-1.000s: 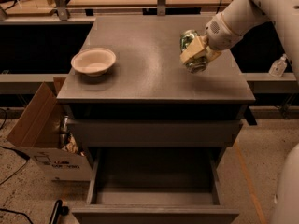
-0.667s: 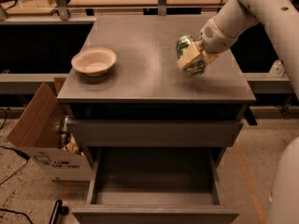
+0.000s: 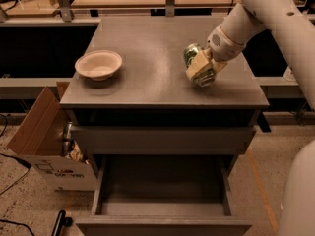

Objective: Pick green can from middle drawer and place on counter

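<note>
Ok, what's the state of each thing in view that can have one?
Small green-and-white drinks can: tilted, being let go, above the grey counter, right side.
Two-finger gripper: opening around the can, over the counter.
Wide grey middle drawer: pulled open, looks empty.
Pale round bowl: upright on counter, left side.
Brown cardboard box: flaps open.

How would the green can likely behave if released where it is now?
The small green-and-white drinks can is tilted in the opening claw over the right side of the flat grey counter. Released like this, its round body would probably roll. Its smooth metal may slip. It looks rigid and is likely light.
</note>
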### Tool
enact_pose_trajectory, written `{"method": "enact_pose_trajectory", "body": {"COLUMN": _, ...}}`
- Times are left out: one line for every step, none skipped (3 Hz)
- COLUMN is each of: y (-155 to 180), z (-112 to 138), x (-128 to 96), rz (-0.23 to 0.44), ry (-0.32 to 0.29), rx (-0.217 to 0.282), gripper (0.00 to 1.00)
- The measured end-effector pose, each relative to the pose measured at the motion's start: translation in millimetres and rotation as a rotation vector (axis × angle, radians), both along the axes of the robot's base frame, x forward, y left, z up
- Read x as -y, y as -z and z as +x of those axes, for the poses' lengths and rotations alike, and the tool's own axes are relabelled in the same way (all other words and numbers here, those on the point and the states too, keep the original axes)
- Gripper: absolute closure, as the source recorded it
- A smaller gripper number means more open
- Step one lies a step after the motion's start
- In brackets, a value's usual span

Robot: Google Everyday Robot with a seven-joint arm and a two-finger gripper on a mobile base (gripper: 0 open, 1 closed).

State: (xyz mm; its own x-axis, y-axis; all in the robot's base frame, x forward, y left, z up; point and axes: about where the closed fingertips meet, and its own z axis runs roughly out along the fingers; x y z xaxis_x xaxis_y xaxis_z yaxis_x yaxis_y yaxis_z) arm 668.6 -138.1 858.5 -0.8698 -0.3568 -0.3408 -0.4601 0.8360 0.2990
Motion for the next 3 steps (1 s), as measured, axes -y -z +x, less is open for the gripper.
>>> {"method": "enact_pose_trajectory", "body": {"y": 2.1, "z": 3.3, "x": -2.9, "rz": 0.005, "ry": 0.0, "rx": 0.005, "gripper": 0.12}}
{"method": "enact_pose_trajectory", "body": {"y": 4.0, "z": 5.6, "x": -5.3, "rz": 0.008, "ry": 0.0, "rx": 0.009, "gripper": 0.0}}
{"method": "enact_pose_trajectory", "body": {"y": 4.0, "z": 5.6, "x": -5.2, "rz": 0.008, "ry": 0.0, "rx": 0.009, "gripper": 0.0}}
